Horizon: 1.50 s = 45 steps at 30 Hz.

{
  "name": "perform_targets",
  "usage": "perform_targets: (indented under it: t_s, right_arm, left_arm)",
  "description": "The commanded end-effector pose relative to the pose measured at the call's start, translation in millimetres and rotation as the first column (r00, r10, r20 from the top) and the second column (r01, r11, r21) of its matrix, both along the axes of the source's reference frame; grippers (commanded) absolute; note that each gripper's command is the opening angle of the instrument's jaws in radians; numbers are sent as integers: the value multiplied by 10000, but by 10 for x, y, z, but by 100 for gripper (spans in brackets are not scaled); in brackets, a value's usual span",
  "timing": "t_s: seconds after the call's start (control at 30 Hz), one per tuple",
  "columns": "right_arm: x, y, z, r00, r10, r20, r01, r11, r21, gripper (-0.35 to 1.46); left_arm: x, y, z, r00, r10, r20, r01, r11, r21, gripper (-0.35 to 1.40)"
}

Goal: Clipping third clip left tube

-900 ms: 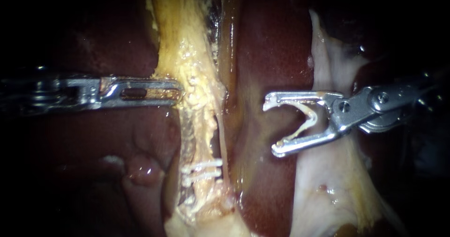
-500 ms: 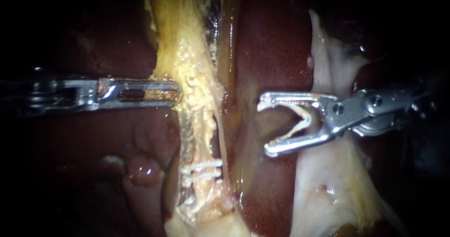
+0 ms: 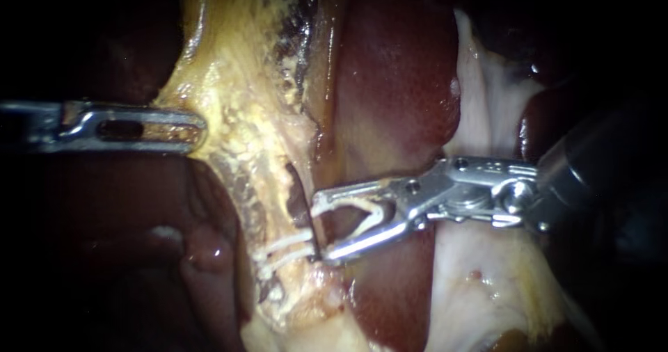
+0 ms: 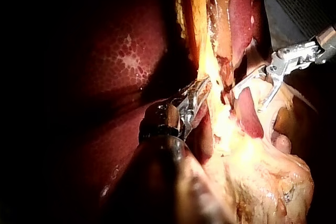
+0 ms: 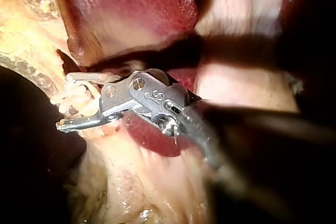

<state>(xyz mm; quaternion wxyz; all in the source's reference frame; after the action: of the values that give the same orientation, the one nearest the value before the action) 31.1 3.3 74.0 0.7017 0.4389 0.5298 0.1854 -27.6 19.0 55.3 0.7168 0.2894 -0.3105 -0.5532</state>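
Jaws on the steel right instrument (image 3: 321, 232) stand wide, cradling a white V-shaped clip (image 3: 376, 218); the pale yellow stringy left tube (image 3: 278, 216), running twelve to six, sits at their nine o'clock. Steel left instrument (image 3: 198, 126) pinches yellow fatty tissue (image 3: 229, 115).

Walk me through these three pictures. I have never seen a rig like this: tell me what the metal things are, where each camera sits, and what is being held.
This is a surgical robot working on a pig's liver on a bench. The endoscope view looks at the tissue from close up. The other two pictures come from a camera on each arm. The metal things are two thin instruments ending in small jaws. The left instrument grips yellowish tissue. The right instrument carries a white clip seated between its wide-spread jaws. Their tips are at the left tube, just above two clips already on it.
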Motion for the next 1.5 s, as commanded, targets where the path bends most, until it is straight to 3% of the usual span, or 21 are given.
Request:
perform_targets:
  t_s: [0.03,0.2,0.4,0.83,0.97,1.13,1.3,1.5]
  right_arm:
    - [2,1,3,10000,-24,-1,24,10000,17,58]
    - [12,2,16,10000,1,43,-1,10000,28,58]
    - [13,4,24,10000,15,55,-15,10000,12,56]
    - [34,9,36,10000,26,65,-26,10000,11,55]
    - [49,7,41,9999,-111,-17,111,9999,12,55]
    - [60,6,43,9980,-512,-362,523,9982,292,55]
    - [60,5,41,9948,-674,-767,732,9944,756,55]
    - [58,4,40,9921,-843,-931,934,9908,978,53]
  left_arm:
    - [0,0,-1,10000,-37,17,37,10000,-7,-35]
    - [-2,2,-1,9999,-119,61,119,9999,-34,-35]
    - [-4,15,0,9996,-244,121,245,9996,-108,-35]
    - [-1,23,-2,9993,-342,152,344,9994,-108,-35]
    - [-2,25,-3,9991,-385,153,387,9992,-118,-35]
    - [-2,26,-3,9991,-387,153,389,9992,-116,-35]
    - [-2,26,-3,9991,-386,153,387,9992,-116,-35]
    - [-1,26,-2,9991,-387,152,388,9992,-116,-35]
